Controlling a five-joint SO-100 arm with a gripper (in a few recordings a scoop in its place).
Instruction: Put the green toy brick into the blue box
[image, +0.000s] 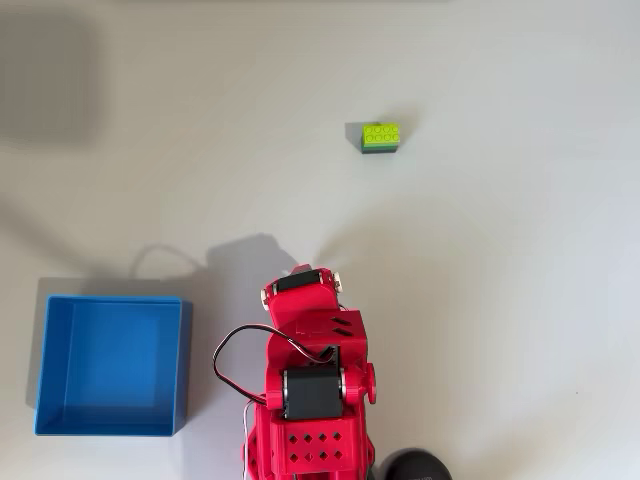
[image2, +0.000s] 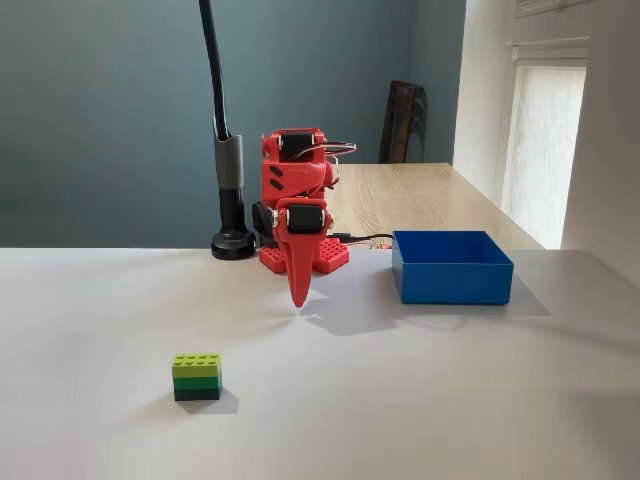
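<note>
The green toy brick (image: 380, 136) stands alone on the white table, studs up, lime on top and darker green below; the fixed view has it near the front left (image2: 197, 377). The blue box (image: 110, 365) sits empty beside the red arm (image: 310, 370), to the left in the overhead view and to the right in the fixed view (image2: 450, 280). My gripper (image2: 298, 297) points down at a slant at the table just in front of the arm's base, its fingers pressed together into one tip with nothing in them. It is far from the brick and a short way from the box.
A black stand with a round base (image2: 232, 240) rises beside the arm's base. A wooden table (image2: 420, 195) and a dark chair (image2: 401, 120) lie behind. White tabletop stretches between arm and brick.
</note>
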